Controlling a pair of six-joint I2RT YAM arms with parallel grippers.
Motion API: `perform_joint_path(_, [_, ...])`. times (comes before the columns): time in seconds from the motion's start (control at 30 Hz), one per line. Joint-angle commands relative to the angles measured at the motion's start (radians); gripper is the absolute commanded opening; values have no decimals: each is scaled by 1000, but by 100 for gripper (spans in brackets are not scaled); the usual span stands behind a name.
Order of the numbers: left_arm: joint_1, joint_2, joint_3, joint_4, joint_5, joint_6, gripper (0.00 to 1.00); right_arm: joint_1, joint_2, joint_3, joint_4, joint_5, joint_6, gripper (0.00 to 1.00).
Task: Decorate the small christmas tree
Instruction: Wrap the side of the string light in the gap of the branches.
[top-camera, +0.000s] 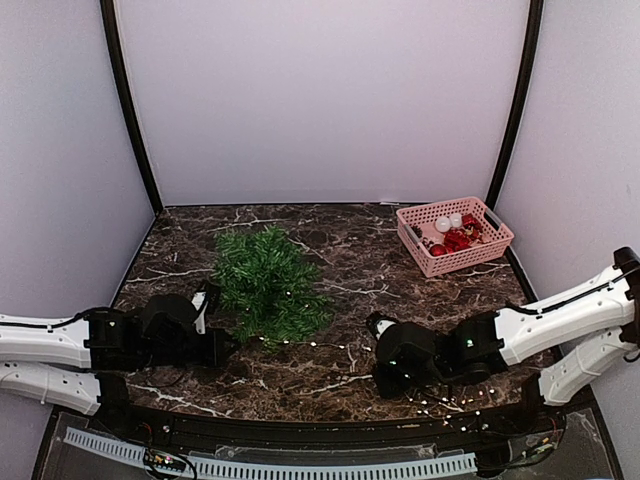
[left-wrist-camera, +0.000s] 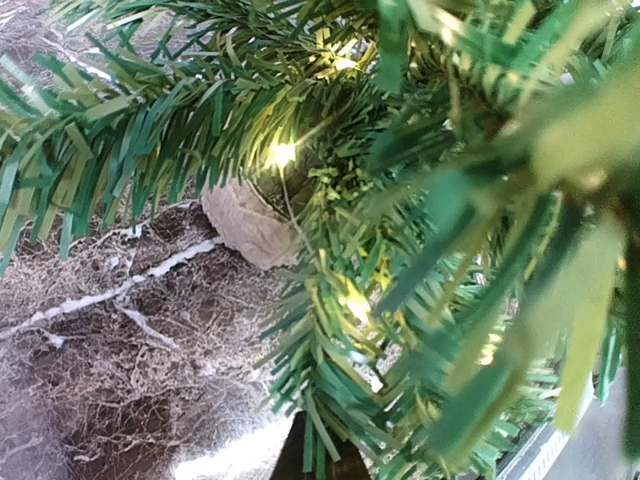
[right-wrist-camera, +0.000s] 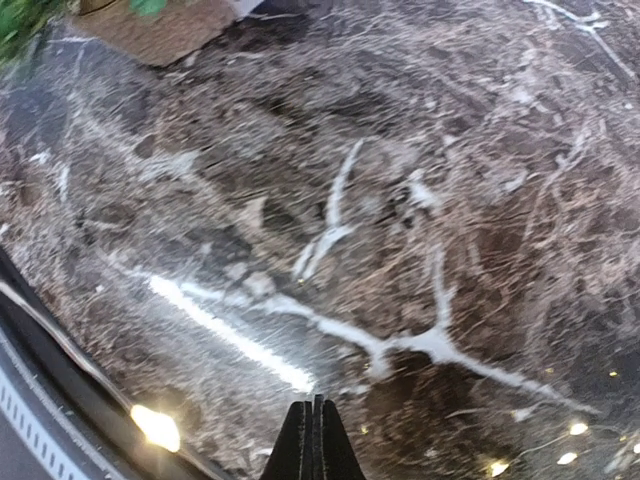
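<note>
**Both grippers closed, tree left of table centre**

The tree (top-camera: 268, 285) stands on the table (top-camera: 350, 240), left of centre, its lights lit. My left gripper (left-wrist-camera: 315, 460) sits at the table's near left, fingers pressed together among the needles; I cannot tell whether they pinch a branch. My right gripper (right-wrist-camera: 315, 445) hangs over the near right marble, fingers pressed together on the thin wire of the lights.

Both arms are reaching inward, low and nearly level; the left tool (left-wrist-camera: 320, 455) and the right tool (right-wrist-camera: 315, 428) are each pressing their fingers together.
</note>
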Motion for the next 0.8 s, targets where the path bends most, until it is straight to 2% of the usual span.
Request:
perform_joint_path(0.0, [18, -22, -33, 9, 12, 29, 0, -61, 7, 8, -17, 47, -68, 0])
perform_joint_path(0.43, [47, -22, -57, 29, 54, 79, 0, -179, 28, 186, -88, 127, -282, 0])
perform_joint_path(0.77, [62, -32, -66, 39, 62, 108, 0, -295, 117, 286, 11, 50, -420, 0])
